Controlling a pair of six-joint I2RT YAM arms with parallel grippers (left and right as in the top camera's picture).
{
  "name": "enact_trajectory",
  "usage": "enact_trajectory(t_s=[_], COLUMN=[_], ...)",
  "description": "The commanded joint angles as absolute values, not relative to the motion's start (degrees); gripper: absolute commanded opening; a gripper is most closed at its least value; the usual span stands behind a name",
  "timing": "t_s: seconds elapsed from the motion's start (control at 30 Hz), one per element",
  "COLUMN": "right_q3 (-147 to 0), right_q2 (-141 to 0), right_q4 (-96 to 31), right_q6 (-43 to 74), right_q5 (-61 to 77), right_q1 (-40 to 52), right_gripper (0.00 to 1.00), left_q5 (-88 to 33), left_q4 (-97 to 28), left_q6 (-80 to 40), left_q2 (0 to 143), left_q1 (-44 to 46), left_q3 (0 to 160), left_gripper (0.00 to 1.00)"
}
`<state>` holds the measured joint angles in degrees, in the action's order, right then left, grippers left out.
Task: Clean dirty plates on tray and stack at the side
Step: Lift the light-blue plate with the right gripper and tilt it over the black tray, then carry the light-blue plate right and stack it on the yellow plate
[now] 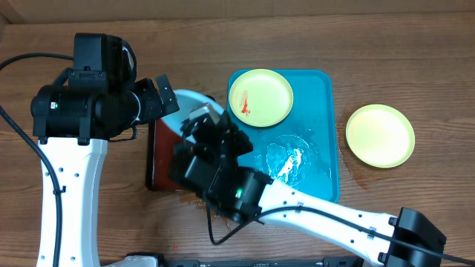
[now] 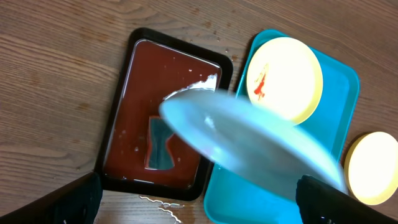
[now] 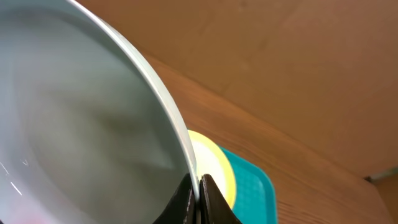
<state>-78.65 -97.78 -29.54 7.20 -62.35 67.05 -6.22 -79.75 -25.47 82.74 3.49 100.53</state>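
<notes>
Grip is kept by the right gripper on the light-blue plate, its fingers pressed together on the rim, and the plate is held tilted. The left gripper is seen with its jaws spread wide apart. The same plate is blurred just in front of it, and contact with either finger cannot be made out. Below the left gripper a dark-red tray with liquid in it is seen. Beyond the right gripper's fingers lies the turquoise tray, wet in the middle, with a red-smeared yellow-green plate in one corner. A second yellow-green plate is set on the table past the tray's far side.
</notes>
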Motion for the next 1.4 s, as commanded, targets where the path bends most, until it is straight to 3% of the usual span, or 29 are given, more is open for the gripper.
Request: enact_trajectory(t_s=[0.0,0.2,0.33,0.47,0.63,0.83,1.07,1.37], right_q3=[-79.75,-79.75,-79.77,-80.47,-81.01,-81.01,-78.87,-67.85], right_q2=[-98.24,-98.24,-97.86,-95.94,-91.37,-87.55,-91.53,-94.76], right_q4=[-28.93,-28.36,-31.81,-37.1,-40.8,-49.6,-61.95,-57.52], right_q6=[7.05,7.97,18.57,26.0,26.17,26.24,25.08,25.34], right_q5=[-64.18,-65.49,-62.39,-40.05,-4.36,13.87,10.66,5.89], right_q1=[67.85,67.13,60.95,49.04,29.32,1.5,-21.08,-27.9], right_gripper=[0.04,0.04,0.04,0.04,0.04,0.04,0.04,0.04], left_q5=[-5.82,-5.82,-5.82,-5.8,-5.82,-5.82,-5.82,-5.8], left_q4=[-79.68,-79.66,-79.66,-79.68,-79.68,-79.68,-79.68,-79.68], left_q6=[-24.82,-24.82,-24.82,-24.82,-24.82,-24.82,-24.82,-24.82], left_q2=[83.15,83.15,83.15,83.15,83.15,83.15,83.15,83.15], left_q1=[3.33,3.36,3.36,3.33,3.36,3.36,3.33,3.36], left_q3=[101.41,101.41,101.41,101.41,101.41,101.41,101.41,101.41], left_gripper=[1.0,0.99,1.0,1.0,1.0,1.0,1.0,1.0])
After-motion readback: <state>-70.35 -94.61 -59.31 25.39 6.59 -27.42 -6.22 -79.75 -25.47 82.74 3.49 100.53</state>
